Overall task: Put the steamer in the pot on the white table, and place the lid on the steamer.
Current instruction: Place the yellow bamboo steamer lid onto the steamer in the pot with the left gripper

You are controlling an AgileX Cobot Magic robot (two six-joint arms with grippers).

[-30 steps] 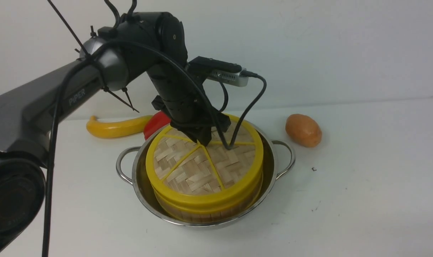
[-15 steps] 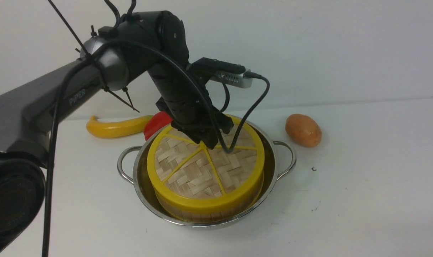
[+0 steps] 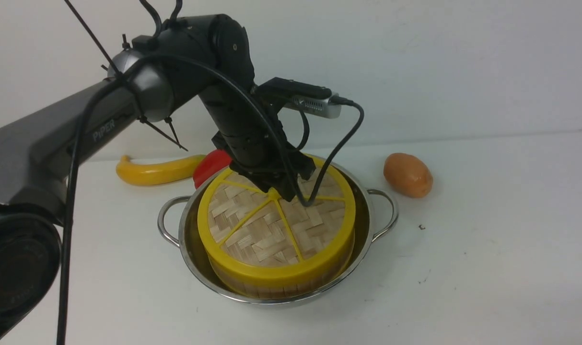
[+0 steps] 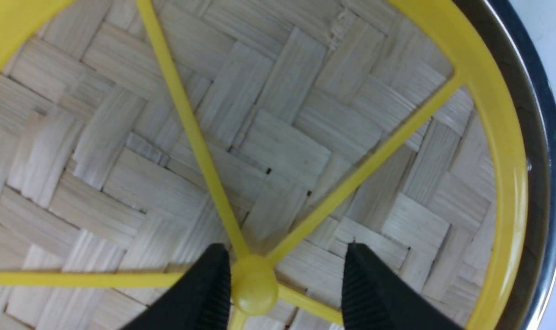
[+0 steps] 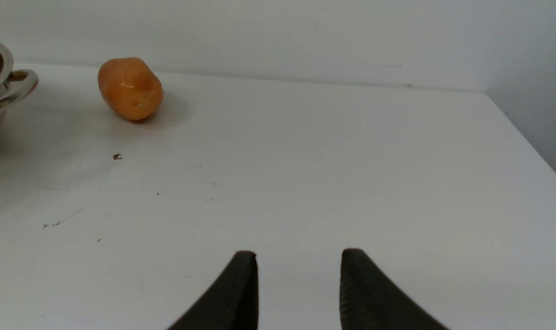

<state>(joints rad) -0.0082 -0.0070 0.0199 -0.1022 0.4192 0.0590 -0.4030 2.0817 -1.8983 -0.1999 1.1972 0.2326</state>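
Observation:
The lid (image 3: 267, 230), a woven disc with a yellow rim and spokes, lies on the steamer (image 3: 272, 286). Only the steamer's slatted wall shows, and it stands inside the steel pot (image 3: 367, 225) on the white table (image 3: 487, 249). My left gripper (image 3: 284, 189) is low over the lid's centre. In the left wrist view this gripper (image 4: 282, 250) is open. The yellow knob (image 4: 254, 285) sits between the fingers, against one finger and well clear of the other. My right gripper (image 5: 298, 254) is open and empty above bare table, out of the front view.
An orange potato (image 3: 408, 175) lies right of the pot and also shows in the right wrist view (image 5: 130, 88). A yellow banana (image 3: 152, 171) and a red object (image 3: 209, 165) lie behind the pot on the left. The pot's handle (image 5: 12, 87) shows in the right wrist view.
My left gripper and the lid have shifted slightly to the right, and the lid has settled level on the steamer. The pot has also shifted slightly to the right; the potato has not moved.

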